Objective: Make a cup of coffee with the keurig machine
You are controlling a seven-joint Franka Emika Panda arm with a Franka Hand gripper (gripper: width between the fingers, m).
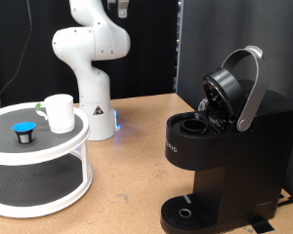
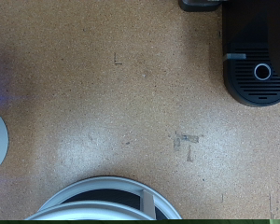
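The white cup stands upright on the top tier of a round two-tier stand at the exterior view's left. The black keurig machine stands at the right with its lid and silver handle raised, so the pod chamber is open. Its round drip tray holds nothing. The wrist view looks down from high above and shows the machine's base and the stand's rim. The gripper's tip shows at the top edge of the exterior view; the arm rises out of the top of the exterior view.
A small dark pod with a blue top sits on the stand's top tier beside the cup. The robot's white base stands behind the stand. The brown tabletop lies between the stand and the machine. A black curtain hangs behind.
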